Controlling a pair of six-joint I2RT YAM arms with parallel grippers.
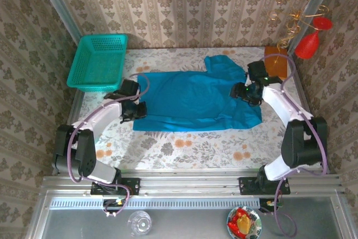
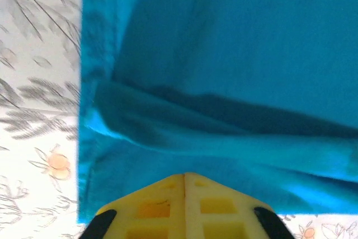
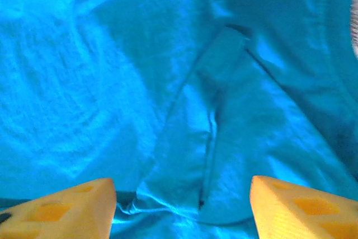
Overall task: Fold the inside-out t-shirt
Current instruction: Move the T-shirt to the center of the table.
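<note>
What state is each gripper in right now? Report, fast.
Left gripper: shut at the edge of the t-shirt; whether cloth is pinched cannot be told.
Right gripper: open above the t-shirt, holding nothing.

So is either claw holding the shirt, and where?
Right claw open over the shirt, holding nothing. Left claw is shut at the shirt's left edge; whether it pinches cloth cannot be told.

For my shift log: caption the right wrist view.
Right gripper, jaws open, over the rumpled blue t-shirt.

plain blue-teal t-shirt (image 1: 196, 96) lies spread flat mid-table, sleeve bunched at its right.
</note>
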